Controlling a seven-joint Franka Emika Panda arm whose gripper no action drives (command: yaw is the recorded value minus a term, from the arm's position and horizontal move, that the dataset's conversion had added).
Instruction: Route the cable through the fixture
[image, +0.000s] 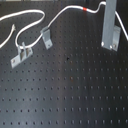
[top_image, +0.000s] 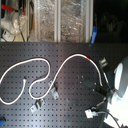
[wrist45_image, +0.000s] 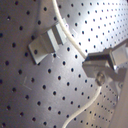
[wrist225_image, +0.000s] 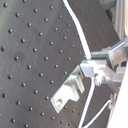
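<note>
Cable (image: 65, 15): just one, thin white cord, red tape band (image: 85, 9) near one end, snaking across the black pegboard desk (image: 75, 90).
Fixtures: three metal brackets, all small (image: 21, 54) (image: 46, 37).
End effector (wrist45_image: 102, 75): can't tell if it's clamped or not; cable runs right by it.

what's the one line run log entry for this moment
cable: loose loops on pegboard, red band by claw | fixtures: cable not clearly threaded | claw: at cable, grip unclear
</note>
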